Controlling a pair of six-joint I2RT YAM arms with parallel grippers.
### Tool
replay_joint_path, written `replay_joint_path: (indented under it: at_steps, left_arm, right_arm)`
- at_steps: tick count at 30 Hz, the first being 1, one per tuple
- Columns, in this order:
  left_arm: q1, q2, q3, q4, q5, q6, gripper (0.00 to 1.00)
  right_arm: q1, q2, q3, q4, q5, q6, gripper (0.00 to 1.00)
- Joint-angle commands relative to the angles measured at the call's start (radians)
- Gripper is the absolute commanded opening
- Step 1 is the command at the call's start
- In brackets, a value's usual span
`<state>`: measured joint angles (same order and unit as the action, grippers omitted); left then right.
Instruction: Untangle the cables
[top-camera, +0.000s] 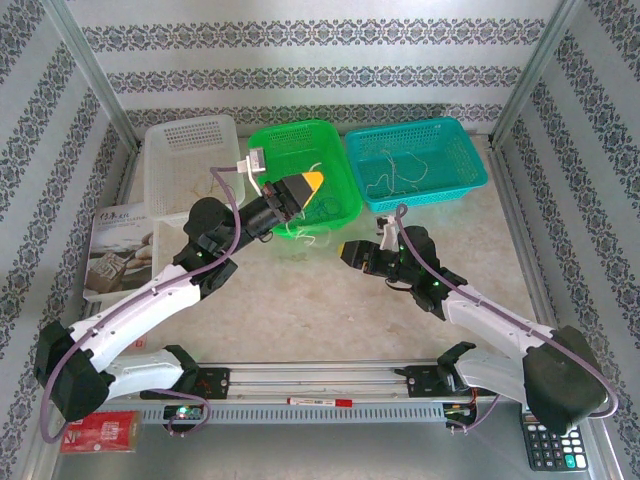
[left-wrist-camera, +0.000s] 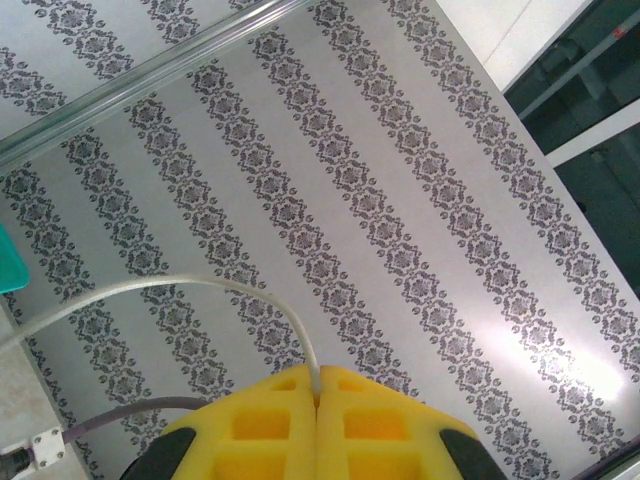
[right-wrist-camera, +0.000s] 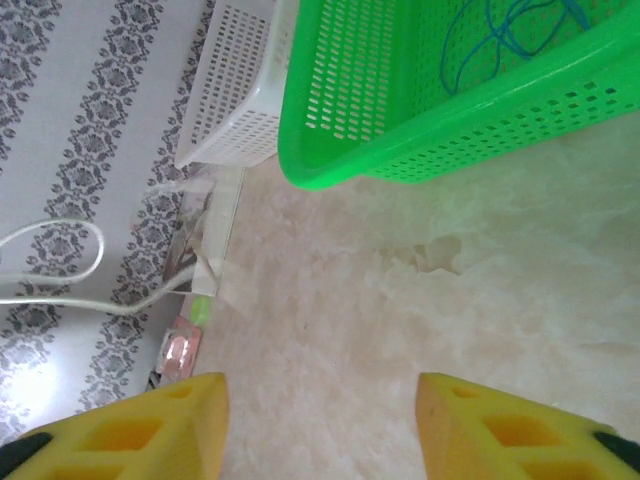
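Observation:
My left gripper (top-camera: 303, 187) is raised over the green basket (top-camera: 340, 205), pointing up at the wall. It is shut on a whitish cable (left-wrist-camera: 300, 330) that leaves the yellow fingertips (left-wrist-camera: 280, 400) and arcs away to the left. In the top view a whitish cable (top-camera: 312, 235) loops down by the basket's front edge. A blue cable (right-wrist-camera: 505, 30) lies inside the green basket (right-wrist-camera: 400, 120). Several thin cables (top-camera: 400, 172) lie in the teal basket (top-camera: 470, 170). My right gripper (top-camera: 346, 252) hovers open over bare table in front of the green basket, nothing between its fingers (right-wrist-camera: 190, 425).
A white basket (top-camera: 190, 160) stands at the back left, next to the green one. A booklet (top-camera: 120, 250) lies on the left side. A calculator (top-camera: 550, 440), a red packet (top-camera: 95, 432) and a marker (top-camera: 320, 401) sit along the near edge.

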<state>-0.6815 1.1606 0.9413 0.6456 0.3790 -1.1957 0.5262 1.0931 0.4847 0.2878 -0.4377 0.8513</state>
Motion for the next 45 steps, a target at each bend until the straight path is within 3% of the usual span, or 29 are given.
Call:
replay_joint_path:
  at_steps: [1,45]
  left_arm:
    - [-0.010,-0.012,0.042,-0.039,0.029,0.046,0.00]
    - [-0.010,-0.026,0.056,0.021,0.034,0.032,0.00]
  right_arm:
    - [0.003,-0.005,-0.009,0.026,0.005,-0.025,0.56]
    - [0.046,0.170,0.027,0.120,-0.009,-0.028,0.59]
